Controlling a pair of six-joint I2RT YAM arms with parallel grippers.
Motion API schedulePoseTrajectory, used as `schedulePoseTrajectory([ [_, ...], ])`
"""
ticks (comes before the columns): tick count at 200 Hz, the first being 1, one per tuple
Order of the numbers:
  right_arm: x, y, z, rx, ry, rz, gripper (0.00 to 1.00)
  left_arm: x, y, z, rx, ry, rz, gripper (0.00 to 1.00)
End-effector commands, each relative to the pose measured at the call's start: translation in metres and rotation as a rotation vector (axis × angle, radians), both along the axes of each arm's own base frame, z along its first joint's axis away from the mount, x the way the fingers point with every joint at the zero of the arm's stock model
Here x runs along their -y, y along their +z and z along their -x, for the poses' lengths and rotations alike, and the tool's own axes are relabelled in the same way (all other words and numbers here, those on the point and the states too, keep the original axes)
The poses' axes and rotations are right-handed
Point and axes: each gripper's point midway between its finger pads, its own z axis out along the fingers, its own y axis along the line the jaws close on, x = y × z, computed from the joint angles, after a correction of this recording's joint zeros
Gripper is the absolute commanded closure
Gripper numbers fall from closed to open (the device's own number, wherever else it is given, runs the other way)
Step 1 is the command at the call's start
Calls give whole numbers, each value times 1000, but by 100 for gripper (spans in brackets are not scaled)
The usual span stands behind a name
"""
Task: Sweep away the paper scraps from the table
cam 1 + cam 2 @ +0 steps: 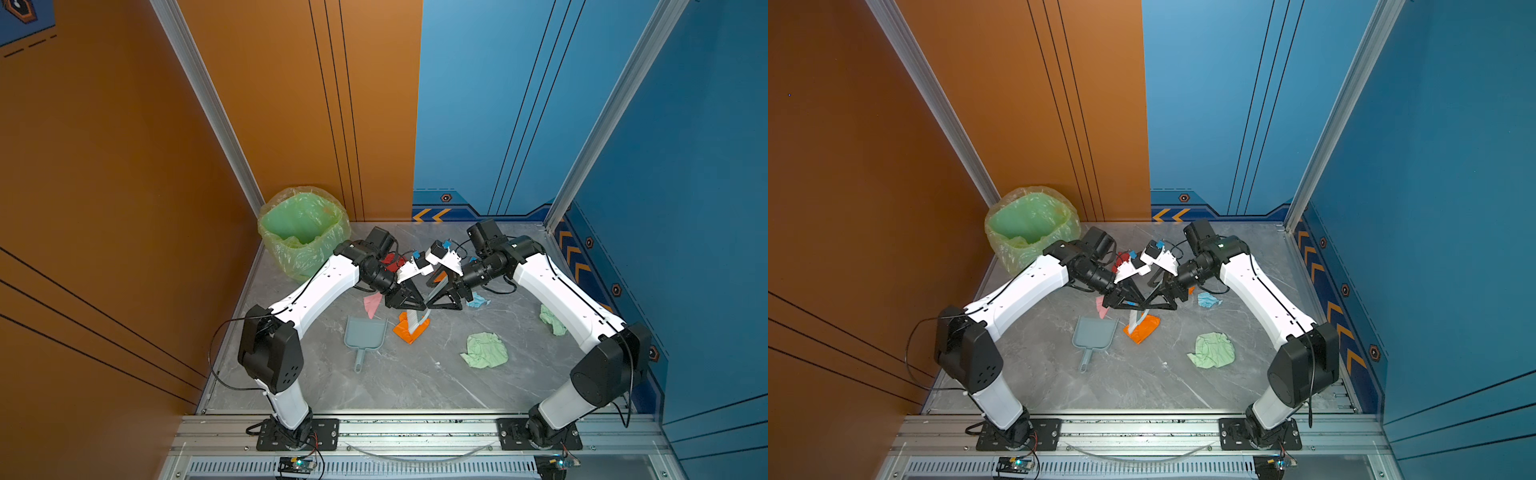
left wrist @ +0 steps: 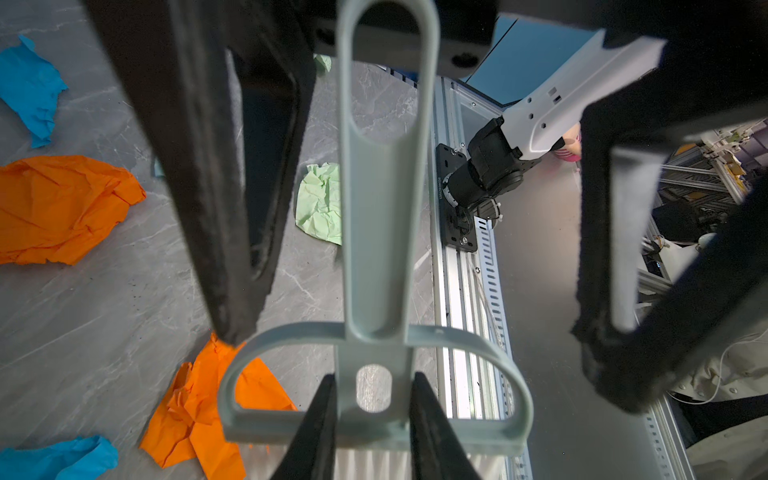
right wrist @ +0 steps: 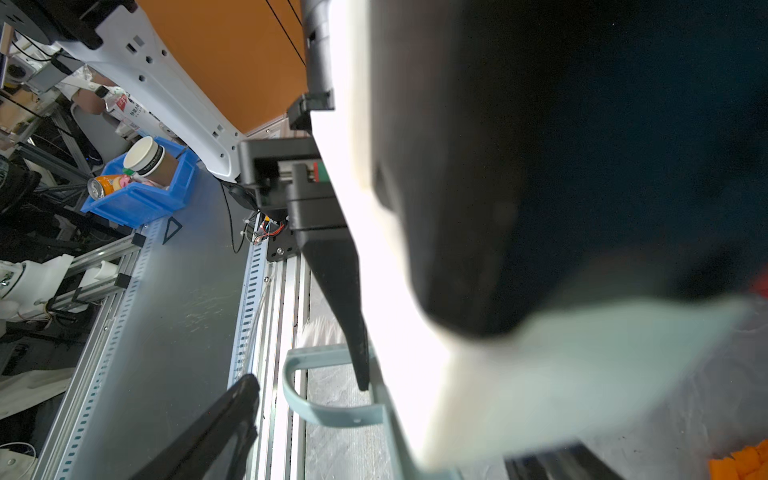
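Observation:
My left gripper (image 2: pixel 374 378) is shut on a pale blue-grey hand brush (image 2: pixel 382 208), low on its handle just above the white bristles. In both top views the bristles (image 1: pixel 413 322) hang over an orange scrap (image 1: pixel 409 332) on the table (image 1: pixel 374 386). My right gripper (image 1: pixel 430 302) stands open, its fingers (image 2: pixel 208 187) well apart on either side of the upper handle. Other paper scraps lie around: pink (image 1: pixel 371 303), red (image 1: pixel 392 261), light blue (image 1: pixel 478 300), pale green (image 1: pixel 486 350) and bright blue (image 2: pixel 29 87).
A pale blue-grey dustpan (image 1: pixel 365 332) lies flat left of the brush, handle toward the front. A bin with a yellow-green bag (image 1: pixel 303 228) stands in the back left corner. Another pale green scrap (image 1: pixel 552 320) lies under the right arm. Aluminium rails (image 1: pixel 415 432) edge the front.

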Motion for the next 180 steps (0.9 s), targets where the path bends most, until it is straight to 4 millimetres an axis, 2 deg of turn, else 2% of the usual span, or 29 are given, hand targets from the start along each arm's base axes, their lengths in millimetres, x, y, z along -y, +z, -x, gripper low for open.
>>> schedulePoseTrajectory([
  [1,1,-16,8,-38,24,36,13,5,13,6,6,-36,39,100],
  [98,0,-19,10,-34,40,37,19,1,15,6,9,-33,27,100],
  [180,1,-20,11,-17,44,41,20,-4,18,9,20,-30,33,100],
])
